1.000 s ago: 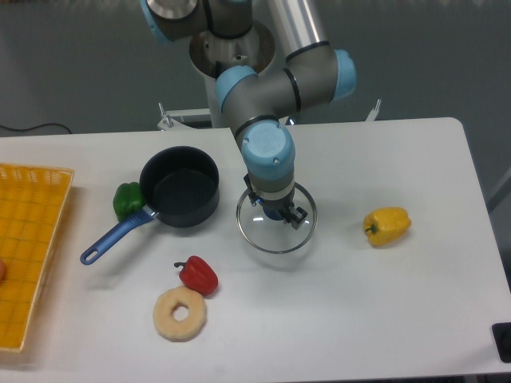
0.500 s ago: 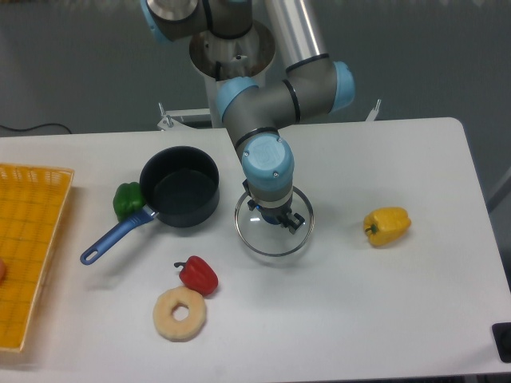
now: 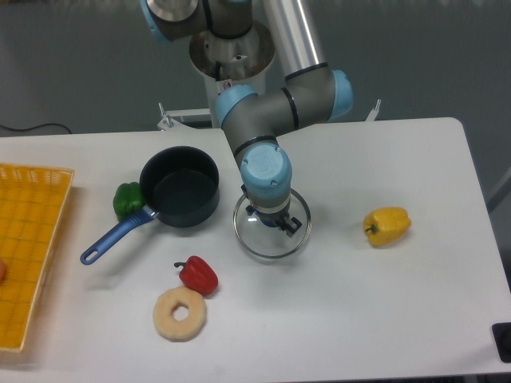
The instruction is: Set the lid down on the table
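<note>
Lid (image 3: 270, 235) sits mid-frame, just right of the saucepan (image 3: 180, 186), low over or on the counter (image 3: 383, 311). Gripper (image 3: 275, 221) at its knob; jaws hidden, can't tell. Risk: early release lets glass drop or slide.

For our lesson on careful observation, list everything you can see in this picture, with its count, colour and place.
lid: 1, clear glass with silver rim, table centre, under the gripper
saucepan: 1, dark with blue handle, left of the lid
green pepper: 1, green, beside the saucepan's left side
red pepper: 1, red, front of the saucepan
donut: 1, pale beige, touching the red pepper's front
yellow pepper: 1, yellow, right of the lid
tray: 1, yellow mesh, left edge
table: 1, white
gripper: 1, dark, at the lid's centre
</note>
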